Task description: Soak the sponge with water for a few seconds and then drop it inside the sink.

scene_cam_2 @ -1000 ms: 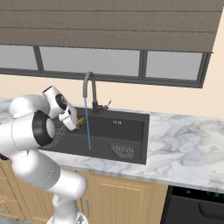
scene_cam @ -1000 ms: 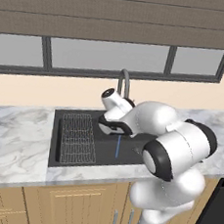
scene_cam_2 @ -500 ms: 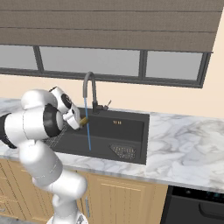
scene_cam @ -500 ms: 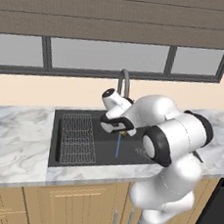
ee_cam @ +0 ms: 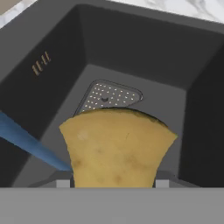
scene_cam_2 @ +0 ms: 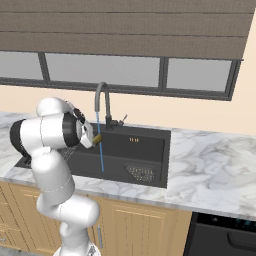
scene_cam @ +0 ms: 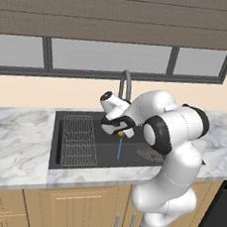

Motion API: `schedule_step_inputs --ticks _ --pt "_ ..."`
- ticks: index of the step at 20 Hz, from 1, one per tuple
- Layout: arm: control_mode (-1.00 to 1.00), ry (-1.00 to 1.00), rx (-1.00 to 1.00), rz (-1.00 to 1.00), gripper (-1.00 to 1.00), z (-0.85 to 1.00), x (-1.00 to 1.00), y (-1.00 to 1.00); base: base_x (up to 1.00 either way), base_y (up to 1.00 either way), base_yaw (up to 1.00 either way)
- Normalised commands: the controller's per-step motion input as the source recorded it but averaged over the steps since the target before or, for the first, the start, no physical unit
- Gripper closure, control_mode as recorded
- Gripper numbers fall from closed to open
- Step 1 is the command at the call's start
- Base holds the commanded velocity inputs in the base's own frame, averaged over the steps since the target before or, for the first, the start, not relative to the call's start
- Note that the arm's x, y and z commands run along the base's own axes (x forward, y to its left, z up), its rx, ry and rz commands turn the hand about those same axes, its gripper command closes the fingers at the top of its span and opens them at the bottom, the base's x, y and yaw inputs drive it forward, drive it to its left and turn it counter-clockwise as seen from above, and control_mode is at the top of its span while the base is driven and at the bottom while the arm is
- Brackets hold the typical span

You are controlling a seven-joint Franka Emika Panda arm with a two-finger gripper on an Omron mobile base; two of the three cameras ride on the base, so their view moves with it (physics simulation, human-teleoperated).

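My gripper (scene_cam: 119,132) is shut on the mustard-yellow sponge (scene_cam: 120,134), holding it above the black sink (scene_cam: 58,129) just below the faucet spout. The thin blue water (scene_cam: 119,149) stream runs straight down from the sponge's edge to the basin floor. From the right base view the sponge (scene_cam_2: 98,138) touches the water (scene_cam_2: 101,152) with its right side. In the hand view the sponge (ee_cam: 116,148) covers the space between the fingers, and the water (ee_cam: 30,146) meets its lower left edge over the sink (ee_cam: 131,48).
A wire grid rack (scene_cam: 78,140) lies in the left half of the basin. The mesh drain strainer (scene_cam: 148,154) sits on the right floor. The dark gooseneck faucet (scene_cam: 125,84) rises behind the hand. Marble counter (scene_cam: 12,144) surrounds the basin.
The arm's elbow and upper links have swung up and back. The hand has carried the sponge a little closer to the stream, still shut on it.
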Motion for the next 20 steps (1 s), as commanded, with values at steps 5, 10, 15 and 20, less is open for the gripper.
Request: schedule_step_inputs --ticks 5,10,15,20 --pt "-1.00 0.00 -0.01 -0.06 1.00 -0.13 0.31 0.18 0.00 0.00 0.00" --pt "-1.00 -0.01 0.00 -0.07 1.00 -0.12 0.29 0.00 0.00 0.00 0.00" --pt "-1.00 -0.01 0.00 -0.05 1.00 -0.18 0.34 0.00 0.00 0.00 0.00" --pt "-1.00 0.00 0.00 -0.03 1.00 -0.17 0.31 0.00 0.00 0.00 0.00"
